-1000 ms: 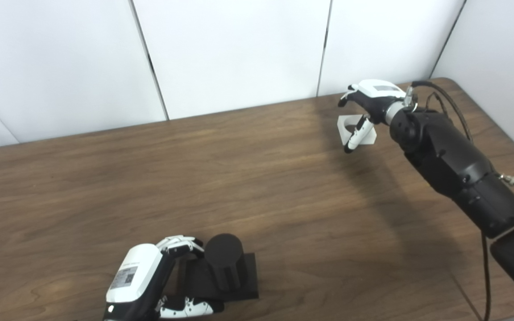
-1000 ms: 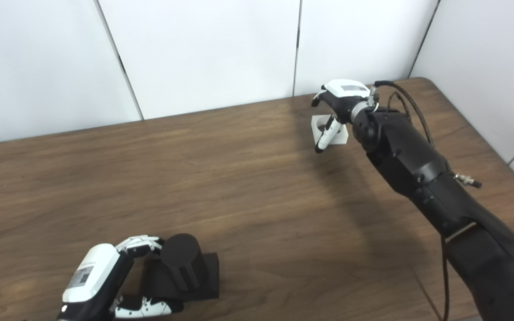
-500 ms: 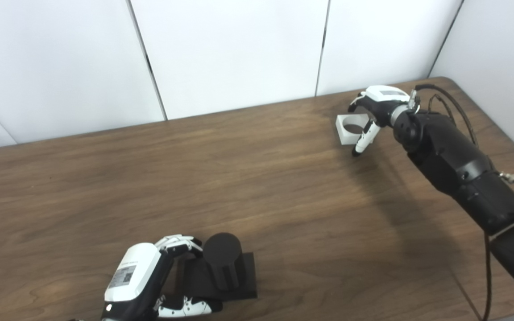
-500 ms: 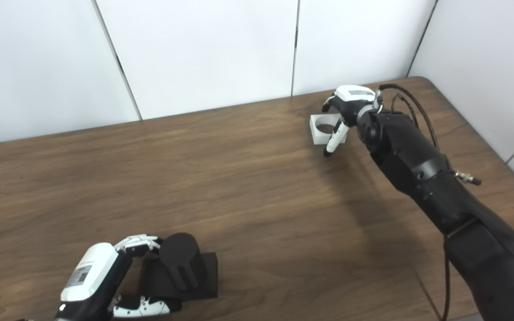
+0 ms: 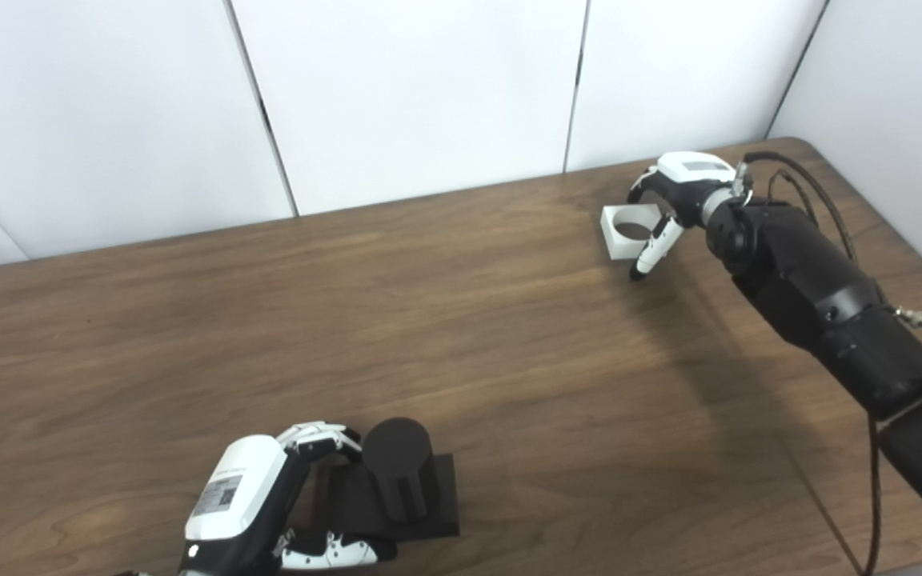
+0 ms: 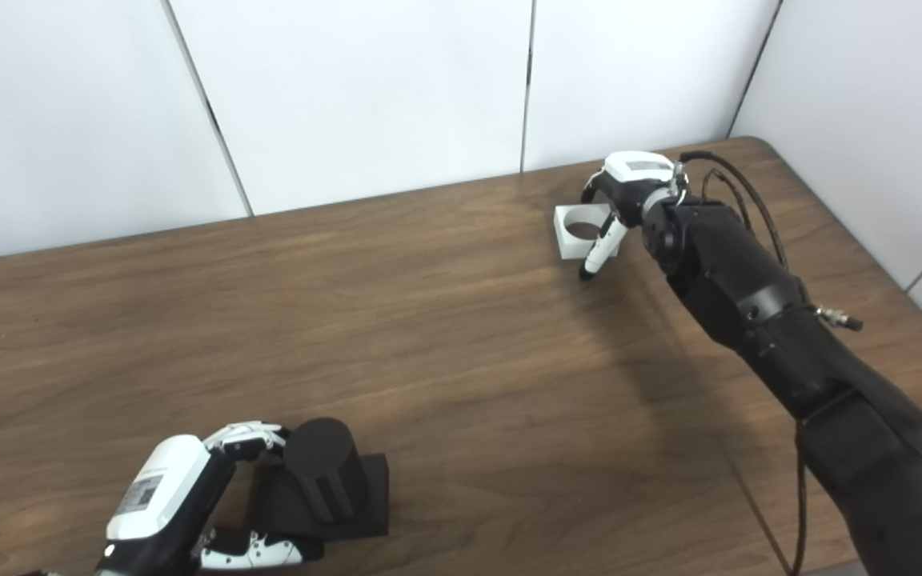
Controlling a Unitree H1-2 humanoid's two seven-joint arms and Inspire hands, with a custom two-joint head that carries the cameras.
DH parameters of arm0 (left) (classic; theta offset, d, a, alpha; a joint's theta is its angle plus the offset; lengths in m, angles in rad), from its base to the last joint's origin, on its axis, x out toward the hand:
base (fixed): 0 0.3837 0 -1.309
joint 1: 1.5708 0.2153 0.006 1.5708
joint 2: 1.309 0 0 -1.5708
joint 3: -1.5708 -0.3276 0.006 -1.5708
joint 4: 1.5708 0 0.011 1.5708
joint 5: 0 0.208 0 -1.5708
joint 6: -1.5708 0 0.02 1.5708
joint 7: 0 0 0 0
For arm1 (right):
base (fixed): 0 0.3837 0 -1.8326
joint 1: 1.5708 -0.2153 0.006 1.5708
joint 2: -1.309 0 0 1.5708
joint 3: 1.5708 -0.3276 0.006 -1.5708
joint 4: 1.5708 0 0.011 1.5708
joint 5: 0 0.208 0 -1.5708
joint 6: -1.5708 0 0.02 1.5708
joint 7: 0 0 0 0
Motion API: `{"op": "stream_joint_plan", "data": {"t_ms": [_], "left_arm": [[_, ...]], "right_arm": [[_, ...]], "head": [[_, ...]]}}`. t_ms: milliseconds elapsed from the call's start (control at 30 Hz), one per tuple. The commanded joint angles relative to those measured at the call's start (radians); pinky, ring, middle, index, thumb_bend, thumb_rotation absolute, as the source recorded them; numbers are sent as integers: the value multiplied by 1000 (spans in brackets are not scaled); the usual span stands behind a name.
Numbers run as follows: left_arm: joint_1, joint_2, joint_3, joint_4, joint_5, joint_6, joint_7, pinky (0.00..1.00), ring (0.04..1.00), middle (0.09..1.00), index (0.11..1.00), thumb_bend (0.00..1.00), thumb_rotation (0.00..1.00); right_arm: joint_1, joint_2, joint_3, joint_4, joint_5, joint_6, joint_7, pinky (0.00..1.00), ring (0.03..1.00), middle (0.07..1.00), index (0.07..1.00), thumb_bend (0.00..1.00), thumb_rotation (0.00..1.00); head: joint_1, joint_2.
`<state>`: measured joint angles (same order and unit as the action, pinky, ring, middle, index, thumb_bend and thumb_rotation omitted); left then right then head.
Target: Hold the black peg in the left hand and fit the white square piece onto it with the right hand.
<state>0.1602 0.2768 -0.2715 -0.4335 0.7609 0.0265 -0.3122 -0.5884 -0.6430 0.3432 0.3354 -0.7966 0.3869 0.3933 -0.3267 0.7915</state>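
Left hand point(image 5: 249, 500): at the near left edge of the table point(image 5: 461, 336), curled around the black peg point(image 5: 398, 464); fingers point(image 5: 318, 436) wrap the far side of its square base, thumb along the near edge, so it grips the peg.
Black peg: an upright dark cylinder on a flat square base, resting on the table near the front edge, well apart from the white piece.
Table: brown wood grain, running to white wall panels point(image 5: 413, 96) at the back.
White square piece point(image 5: 631, 230): lies flat on the table at the far right, its round hole facing up.
Right hand point(image 6: 621, 192): arched over the right side of the white piece, fingers apart; the thumb points down to the table just in front of the piece. Whether any finger touches the piece, I cannot tell; it is not lifted.
Cable point(image 6: 737, 188): a black loop behind the right wrist.
View difference: the right eye view shows more of the piece's left wall clear of the hand; the left eye view shows more of the left hand's back.
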Motion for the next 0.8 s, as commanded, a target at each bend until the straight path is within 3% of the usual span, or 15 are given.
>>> {"op": "stream_joint_plan", "data": {"t_ms": [0,100,167,233,300,567,767], "left_arm": [[-1,12,20,-7,13,29,-5,708,810,757,487,508,40],[-2,8,21,-9,16,33,-8,711,813,758,487,508,40],[-1,6,21,-11,20,35,-9,711,812,758,487,509,39],[0,5,23,-12,20,36,-10,714,814,759,487,509,39],[1,4,24,-13,21,34,-8,714,815,760,487,509,39],[1,0,29,-11,19,27,1,704,813,757,486,509,39],[3,-17,22,-20,38,45,-9,719,819,759,487,510,40]], "right_arm": [[-46,-29,-7,-6,-10,-26,-24,958,1000,939,752,894,288],[-43,-28,-13,-3,-1,-37,-30,933,1000,914,702,855,269],[-37,-27,-24,-6,17,-53,-35,918,997,891,631,827,204],[-31,-28,-28,-6,28,-68,-42,903,975,862,518,588,151],[-29,-30,-27,-4,33,-77,-43,896,957,834,494,540,136],[-21,-30,-32,11,48,-96,-57,922,926,797,484,522,127],[-3,-43,-41,-22,60,-116,-59,901,922,794,484,522,127]], "head": [[0,2],[4,1],[5,0],[6,1],[5,0],[8,0],[90,14]]}}
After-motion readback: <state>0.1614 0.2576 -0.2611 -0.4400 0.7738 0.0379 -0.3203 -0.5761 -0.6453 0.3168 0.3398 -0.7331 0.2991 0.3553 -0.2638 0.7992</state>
